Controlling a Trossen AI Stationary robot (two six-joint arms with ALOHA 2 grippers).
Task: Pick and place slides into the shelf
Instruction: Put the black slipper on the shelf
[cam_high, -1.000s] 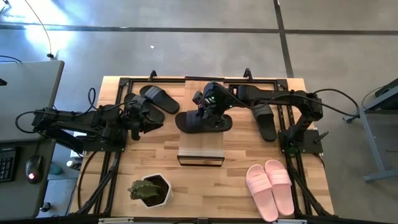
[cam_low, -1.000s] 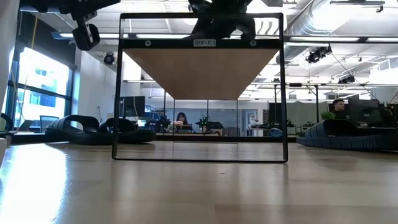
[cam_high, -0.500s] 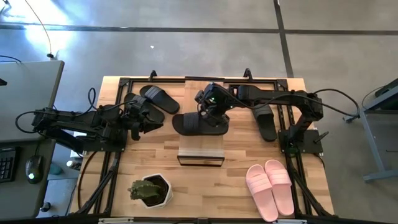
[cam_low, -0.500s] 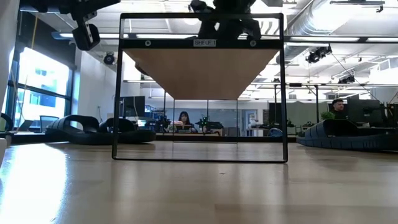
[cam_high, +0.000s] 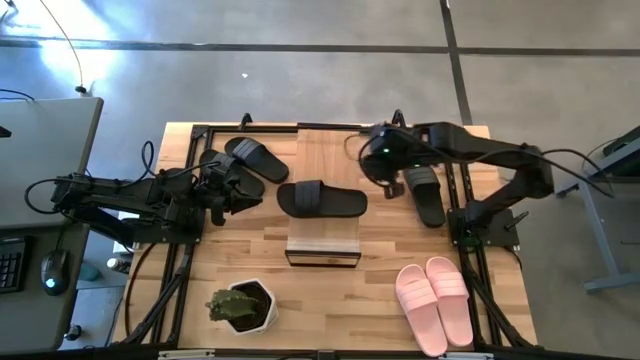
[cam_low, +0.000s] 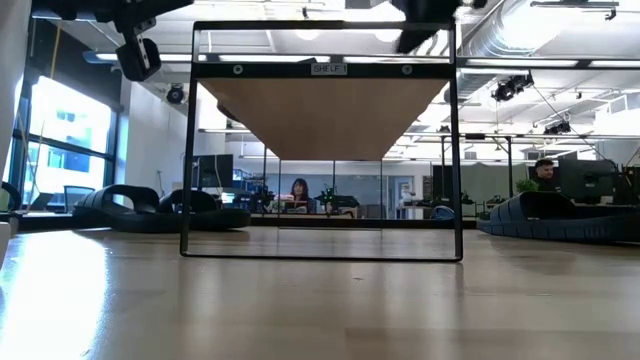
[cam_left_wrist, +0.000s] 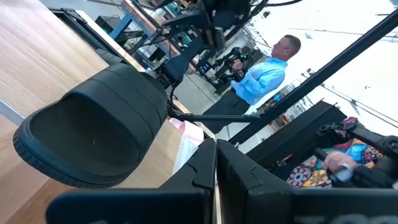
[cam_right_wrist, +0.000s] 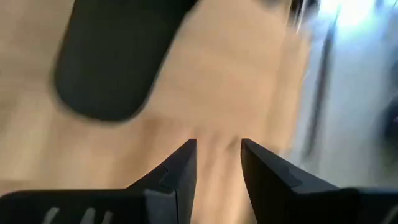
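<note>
Progress: one black slide (cam_high: 322, 199) lies flat across the light-wood top plank of the shelf (cam_high: 322, 243), strap side up, its long axis running across the plank; this is judged the only slide placed so far. Remaining on the worktop (cam_high: 380, 300), left to right: a pair of black slides (cam_high: 244, 160) near the far-left corner, one of them partly under the left arm; a single black slide (cam_high: 425, 194) near the far-right edge, just beside the black frame rail; and a pale pink pair (cam_high: 437, 303) side by side near the near-right corner. A potted green plant (cam_high: 241, 305) stands near the near-left edge and is not part of the task. The left gripper (cam_high: 222, 190) waits at the left edge beside the far-left pair, its jaws clenched on nothing; its wrist view shows the rounded matte end of a black slide just ahead of the fingers. The right gripper (cam_high: 380, 160) hangs above the far edge, between the shelf and the far-right slide, its jaws released and empty, with bare plank showing between the fingers (cam_right_wrist: 177, 171) in its wrist view. The slides are matte, open-toe, each with one wide strap; the black ones appear soft-edged and uniform. The lower tier, seen in the low view, holds no slide.
</note>
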